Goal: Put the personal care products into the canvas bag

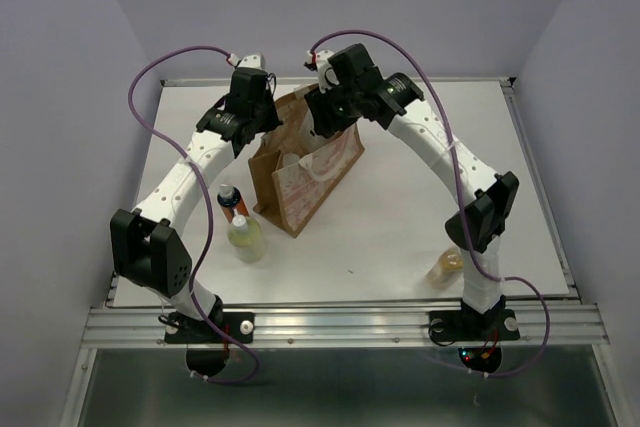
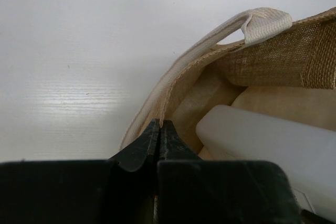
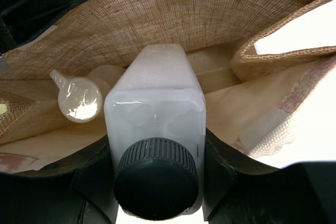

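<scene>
Jaws on my right end effector [image 3: 157, 150] stand parted to the width of the white square bottle [image 3: 155, 103]. They clamp its sides, black cap toward the camera, body inside the mouth of the canvas bag [image 1: 300, 182] at centre frame. My left end effector [image 2: 160, 128] is pinched closed on the bag's rim. On the worktop [image 1: 400, 217], the dark blue bottle [image 1: 231, 199] and pale yellow-green bottle [image 1: 246, 237] stand just left of the bag; the amber bottle [image 1: 445, 267] sits lower right.

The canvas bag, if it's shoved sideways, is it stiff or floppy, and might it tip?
Probably floppy: the canvas bag curves at the rim where the left gripper pinches it. Likely tippy, standing tall and narrow. The white square bottle in the right gripper may weigh it down once inside.
</scene>
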Robot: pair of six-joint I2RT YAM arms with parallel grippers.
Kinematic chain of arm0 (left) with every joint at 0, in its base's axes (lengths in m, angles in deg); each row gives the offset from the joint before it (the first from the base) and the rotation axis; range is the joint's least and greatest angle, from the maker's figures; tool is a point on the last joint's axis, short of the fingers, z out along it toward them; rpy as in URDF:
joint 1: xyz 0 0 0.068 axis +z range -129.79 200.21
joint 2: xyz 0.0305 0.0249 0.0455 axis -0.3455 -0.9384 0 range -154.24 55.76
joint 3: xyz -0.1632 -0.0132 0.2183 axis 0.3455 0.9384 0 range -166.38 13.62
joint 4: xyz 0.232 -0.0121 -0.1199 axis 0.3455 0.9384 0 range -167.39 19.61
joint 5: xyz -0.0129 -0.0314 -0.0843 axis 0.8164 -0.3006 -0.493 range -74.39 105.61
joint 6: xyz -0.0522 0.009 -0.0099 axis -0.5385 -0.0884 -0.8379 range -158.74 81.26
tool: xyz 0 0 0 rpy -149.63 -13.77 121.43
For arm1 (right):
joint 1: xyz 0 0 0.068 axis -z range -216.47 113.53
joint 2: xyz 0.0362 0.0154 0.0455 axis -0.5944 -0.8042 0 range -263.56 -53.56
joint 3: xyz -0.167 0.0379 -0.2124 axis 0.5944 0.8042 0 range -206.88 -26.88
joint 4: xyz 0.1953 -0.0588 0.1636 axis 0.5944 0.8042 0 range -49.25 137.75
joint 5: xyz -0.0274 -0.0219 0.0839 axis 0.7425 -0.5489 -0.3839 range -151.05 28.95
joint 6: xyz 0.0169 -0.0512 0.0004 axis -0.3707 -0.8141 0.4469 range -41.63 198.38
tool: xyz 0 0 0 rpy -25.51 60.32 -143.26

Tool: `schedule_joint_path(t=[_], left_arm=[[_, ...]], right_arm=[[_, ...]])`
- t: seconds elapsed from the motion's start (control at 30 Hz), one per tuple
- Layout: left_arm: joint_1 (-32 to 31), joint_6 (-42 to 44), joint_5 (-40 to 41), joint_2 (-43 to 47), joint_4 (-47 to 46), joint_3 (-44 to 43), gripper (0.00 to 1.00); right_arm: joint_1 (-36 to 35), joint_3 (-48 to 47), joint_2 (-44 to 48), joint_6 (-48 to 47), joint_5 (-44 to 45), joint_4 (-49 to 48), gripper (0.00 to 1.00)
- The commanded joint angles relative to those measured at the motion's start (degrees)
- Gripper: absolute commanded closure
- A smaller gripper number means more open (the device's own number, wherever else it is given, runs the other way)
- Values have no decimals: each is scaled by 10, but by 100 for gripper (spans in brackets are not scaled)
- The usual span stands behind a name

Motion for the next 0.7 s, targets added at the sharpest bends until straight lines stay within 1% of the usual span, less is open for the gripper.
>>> schedule_joint_path(t=[0.0, 0.13, 0.27, 0.43, 0.67], left_arm=[[0, 0, -1, 16, 1, 12, 100], [1, 1, -3, 13, 3, 10, 100], [0, -1, -3, 15, 3, 8, 100], [0, 2, -5, 22, -2, 7, 100], [0, 6, -7, 22, -3, 5, 100]], right_arm=[[0, -52, 36, -19, 8, -89, 99], [0, -50, 14, -24, -11, -80, 99], [0, -75, -21, -23, -29, -50, 99], [-5, -86, -63, -18, -7, -23, 99], [-10, -72, -84, -9, -7, 21, 99]])
